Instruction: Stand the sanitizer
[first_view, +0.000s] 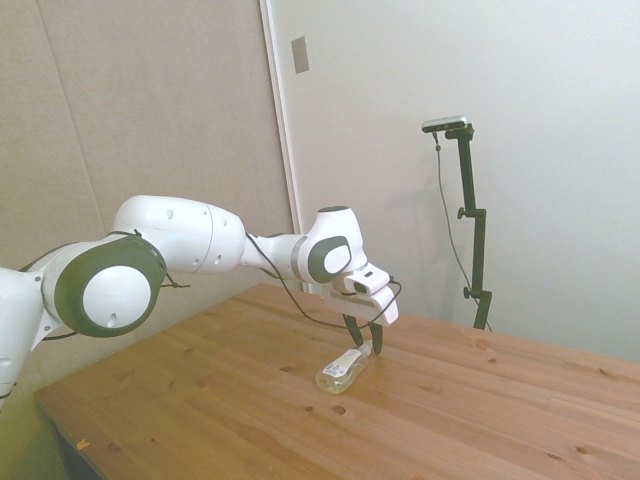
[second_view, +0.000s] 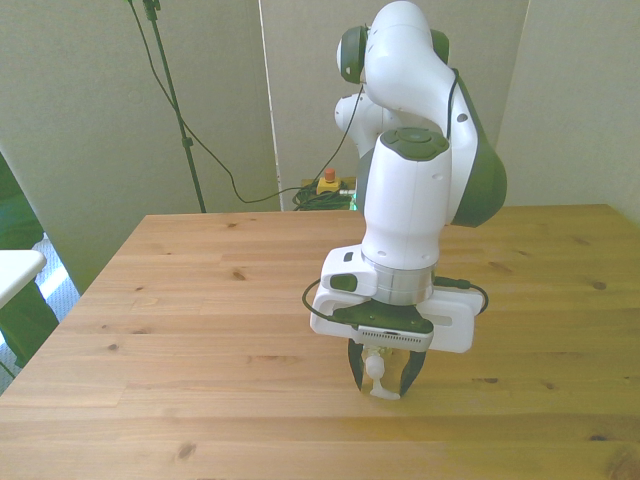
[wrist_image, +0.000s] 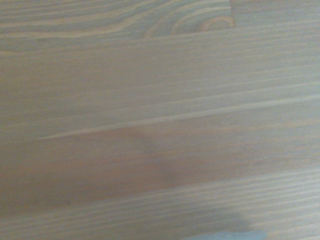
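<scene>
The sanitizer (first_view: 340, 373) lies on its side on the wooden table (first_view: 200, 400), a small clear bottle of pale liquid. Its white pump top (second_view: 380, 378) points toward the gripper. My gripper (first_view: 366, 345) is down low over that end, fingers pointing at the table. In the front view the gripper (second_view: 384, 376) stands open, one dark finger on each side of the pump top with a little gap showing. The bottle's body is hidden behind the pump top there. The wrist view shows only blurred wood grain and a pale sliver at the bottom edge.
Bare planks of the table (second_view: 200, 300) spread out on all sides of the bottle. A red button box (second_view: 326, 183) and cables lie behind the table's far edge. A white surface (second_view: 15, 270) pokes in at the front view's left.
</scene>
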